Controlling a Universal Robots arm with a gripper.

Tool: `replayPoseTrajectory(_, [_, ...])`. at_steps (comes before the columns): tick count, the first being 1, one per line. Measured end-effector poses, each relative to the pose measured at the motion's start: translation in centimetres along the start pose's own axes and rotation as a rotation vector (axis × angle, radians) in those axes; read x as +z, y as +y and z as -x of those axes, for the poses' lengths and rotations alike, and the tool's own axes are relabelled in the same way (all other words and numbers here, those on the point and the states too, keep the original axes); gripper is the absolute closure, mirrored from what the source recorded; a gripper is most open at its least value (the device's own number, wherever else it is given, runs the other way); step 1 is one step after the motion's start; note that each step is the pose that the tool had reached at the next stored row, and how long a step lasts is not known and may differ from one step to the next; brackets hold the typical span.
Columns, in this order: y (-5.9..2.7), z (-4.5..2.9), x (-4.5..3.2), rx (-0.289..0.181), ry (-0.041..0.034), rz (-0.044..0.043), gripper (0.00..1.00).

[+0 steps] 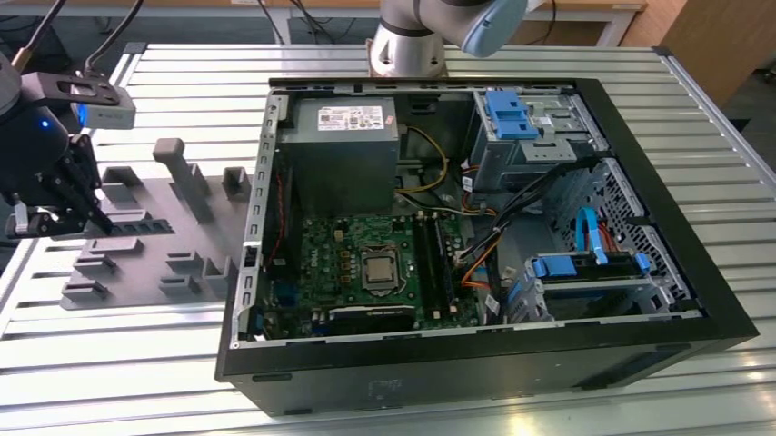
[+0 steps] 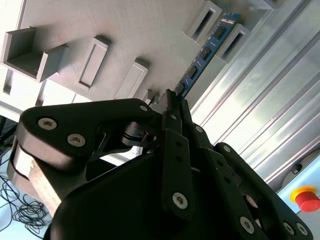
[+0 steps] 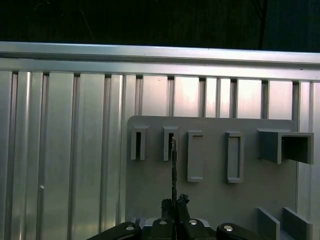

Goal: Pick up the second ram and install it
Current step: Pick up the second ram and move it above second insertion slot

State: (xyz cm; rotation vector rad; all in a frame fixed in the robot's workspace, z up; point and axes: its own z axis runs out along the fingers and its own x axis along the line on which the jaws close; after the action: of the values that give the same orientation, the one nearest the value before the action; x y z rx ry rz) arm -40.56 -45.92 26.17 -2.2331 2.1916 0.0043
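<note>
Exterior view first: I see the gripper (image 1: 97, 220) low over the grey holder tray (image 1: 145, 272), close to the tray's edge on the exterior view's left. The tray lies flat on the slatted metal table (image 1: 182, 100), beside the open computer case (image 1: 485, 363), which takes the side on the exterior view's right. The motherboard (image 1: 352, 245) lies inside the case, well apart from the gripper.

The second ram (image 1: 140, 225) is held above the tray, a dark strip that starts at the fingertips and runs toward the middle of the tray.

In the first wrist view the second ram (image 3: 173, 170) is held with its long edge down, so I see it only as a thin line. Its near end sits exactly between the two tips of the gripper (image 3: 174, 204). Its far end reaches the row of raised slotted blocks (image 3: 170, 145) on the tray (image 3: 210, 200); I cannot tell if it is inside a slot or just beside one.

In the second wrist view the second ram (image 2: 205, 50) comes out from between the tips of the gripper (image 2: 170, 100), its black chips and bluish end visible. The jaws are narrow, with one finger on each face of the strip, and as far as I can see they grip it. The strip is lifted above the tray (image 2: 150, 30), not lying on it.
</note>
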Motion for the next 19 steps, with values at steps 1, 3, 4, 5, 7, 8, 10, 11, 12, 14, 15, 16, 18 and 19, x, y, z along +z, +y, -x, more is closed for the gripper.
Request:
replayPoseTrajectory(1, [0.0, 0.0, -0.01, 0.0, -0.0001, -0.0001, 0.86])
replayPoseTrajectory(3, [0.0, 0.0, -0.04, 0.0, -0.0001, -0.0002, 0.86])
replayPoseTrajectory(4, [0.0, 0.0, -0.06, 0.0, -0.0001, -0.0001, 0.86])
replayPoseTrajectory(5, [0.0, 0.0, -0.09, 0.0, 0.0, -0.0001, 0.86])
replayPoseTrajectory(7, [0.0, 0.0, -0.14, 0.0, 0.0, 0.0, 0.86])
replayPoseTrajectory(8, [0.0, 0.0, -0.17, 0.0, 0.0, -0.0001, 0.86])
replayPoseTrajectory(10, [0.0, 0.0, -0.23, 0.0, 0.0, 0.0, 0.86])
replayPoseTrajectory(11, [0.0, 0.0, -0.27, 0.0, 0.0, 0.0, 0.86])
replayPoseTrajectory(12, [0.0, 0.0, -0.3, 0.0, -0.0001, -0.0001, 0.86])
replayPoseTrajectory(14, [0.0, 0.0, -0.35, 0.0, 0.0, -0.0001, 0.86])
replayPoseTrajectory(15, [0.0, 0.0, -0.37, 0.0, -0.0001, -0.0001, 0.86])
replayPoseTrajectory(16, [0.0, 0.0, -0.4, 0.0, 0.0, -0.0001, 0.86])
replayPoseTrajectory(18, [0.0, 0.01, -0.47, 0.0, 0.0, 0.0, 0.86])
replayPoseTrajectory(19, [0.0, 0.01, -0.49, 0.0, -0.0001, -0.0001, 0.86])
